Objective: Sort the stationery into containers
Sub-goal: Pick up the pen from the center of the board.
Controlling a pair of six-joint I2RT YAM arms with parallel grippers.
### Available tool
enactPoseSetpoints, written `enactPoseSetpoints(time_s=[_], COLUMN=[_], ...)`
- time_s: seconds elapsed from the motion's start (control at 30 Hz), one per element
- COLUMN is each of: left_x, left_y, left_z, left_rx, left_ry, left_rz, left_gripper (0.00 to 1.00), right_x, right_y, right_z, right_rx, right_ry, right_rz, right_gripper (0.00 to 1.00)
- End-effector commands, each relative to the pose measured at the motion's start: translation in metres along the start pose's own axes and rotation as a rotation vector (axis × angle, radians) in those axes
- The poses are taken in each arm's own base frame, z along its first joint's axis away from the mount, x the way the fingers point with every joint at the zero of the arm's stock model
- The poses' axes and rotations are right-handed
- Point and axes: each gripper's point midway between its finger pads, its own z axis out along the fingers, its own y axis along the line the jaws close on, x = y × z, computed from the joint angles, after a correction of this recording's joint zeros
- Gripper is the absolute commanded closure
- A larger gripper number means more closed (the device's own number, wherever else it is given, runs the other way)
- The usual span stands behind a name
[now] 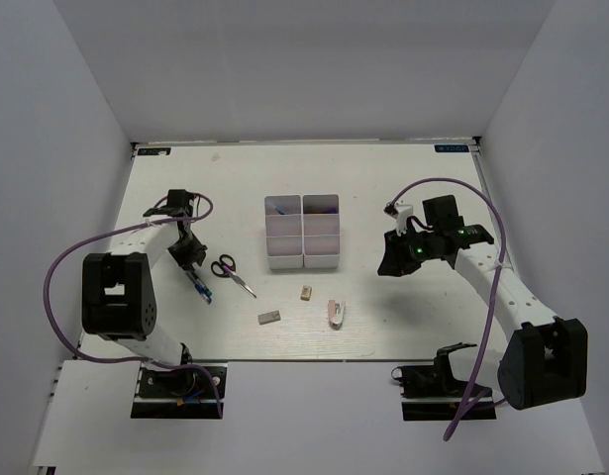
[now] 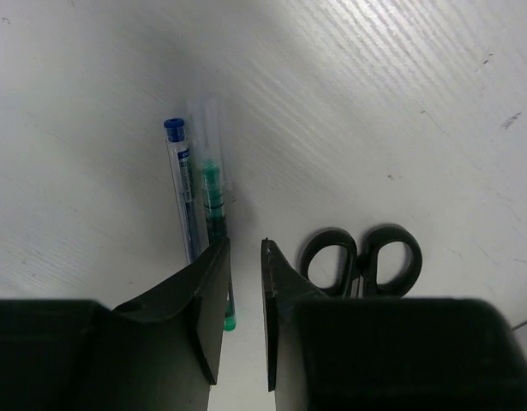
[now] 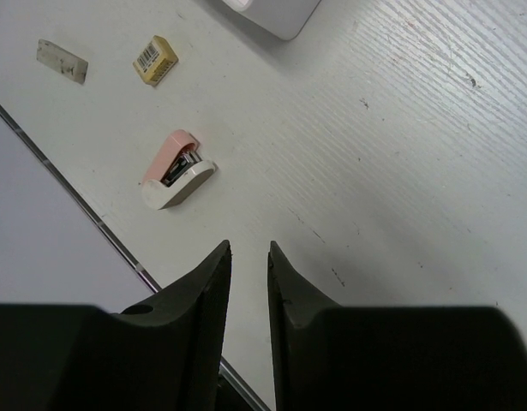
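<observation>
Partly hidden green pen (image 2: 213, 193) behind left fingers (image 2: 203, 317), scissors (image 2: 360, 257) blades cut off, these and right fingers (image 3: 207, 317) parted, empty.

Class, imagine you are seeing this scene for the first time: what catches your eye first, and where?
The block of six white bins stands out at the middle of the table. Toward the near edge lie black-handled scissors, a beige eraser, a grey block and a pink-white stapler. The left claw hangs empty over a blue pen and green pen.
</observation>
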Motion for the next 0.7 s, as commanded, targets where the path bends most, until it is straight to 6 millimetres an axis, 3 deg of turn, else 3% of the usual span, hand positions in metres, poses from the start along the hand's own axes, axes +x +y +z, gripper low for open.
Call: enactPoseSetpoints(time_s=[0.0,0.67], left_x=[-0.005,0.001], left_y=[0.003,0.018], left_z=[0.004,0.017], left_rx=[-0.011,-0.081], left_ry=[-0.023,-0.012], left_rz=[-0.003,0.015], left_gripper=[0.67,0.67], right_x=[-0.008,-0.007], right_y=[0.002,0.001], right_z=[-0.005,-0.005], right_rx=[0.001,0.001], right_ry=[-0.016,-0.011], right_rz=[-0.011,0.000], right_gripper=[0.73,0.71])
